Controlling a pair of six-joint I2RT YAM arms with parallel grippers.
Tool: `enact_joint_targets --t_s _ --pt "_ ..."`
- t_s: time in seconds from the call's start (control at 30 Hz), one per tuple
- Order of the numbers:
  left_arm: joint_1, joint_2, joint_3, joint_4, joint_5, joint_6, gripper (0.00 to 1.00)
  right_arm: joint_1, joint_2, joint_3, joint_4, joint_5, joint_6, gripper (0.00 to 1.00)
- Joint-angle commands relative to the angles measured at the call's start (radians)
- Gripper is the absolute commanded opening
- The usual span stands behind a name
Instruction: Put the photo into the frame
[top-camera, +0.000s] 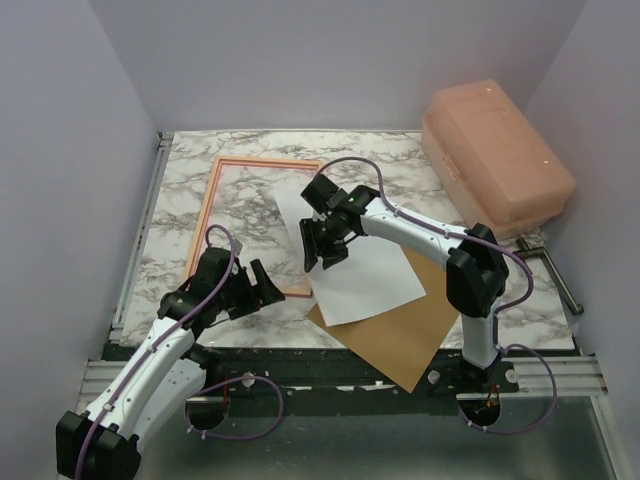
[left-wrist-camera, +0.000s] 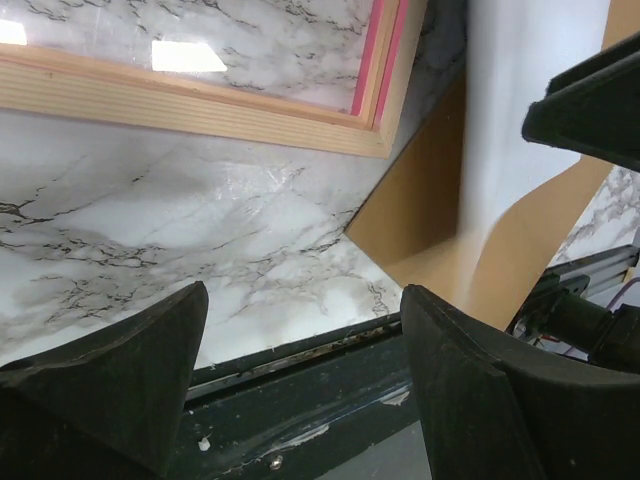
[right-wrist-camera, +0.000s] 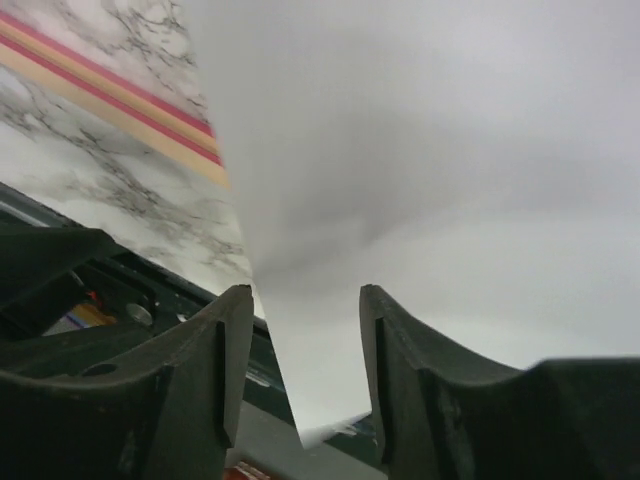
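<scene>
Right gripper (top-camera: 325, 258) is half open, its fingers (right-wrist-camera: 235, 330) either side of the one photo (top-camera: 365, 275), not pinching it. The photo lies white side up on one brown backing board (top-camera: 400, 335), right of the one frame (left-wrist-camera: 200, 100). Left gripper (left-wrist-camera: 302, 295) gapes wide and empty by the frame's near right corner, and the one peach box (top-camera: 495, 155) sits far right, lid on, contents hidden.

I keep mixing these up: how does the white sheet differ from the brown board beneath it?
The photo shows a plain white face; the backing board is brown. The photo lies on top; the backing board lies underneath, its near corner past the table edge. Both are rectangular, similar in size.
</scene>
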Motion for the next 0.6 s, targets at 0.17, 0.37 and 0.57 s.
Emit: enact_joint_targets --t_s 0.17,0.37,0.57 --pt "0.003 -0.023 -0.056 0.115 0.093 -0.059 0.79 -0.002 -0.1 -0.129 0.171 -0.067 0.048 0.73" --pt "-0.007 -0.006 -0.137 0.309 0.192 -0.148 0.75 -0.042 -0.184 -0.269 0.21 -0.092 0.049 0.75" --pt "-0.054 0.045 -0.178 0.448 0.206 -0.209 0.72 -0.148 -0.301 -0.486 0.289 -0.171 0.045 0.75"
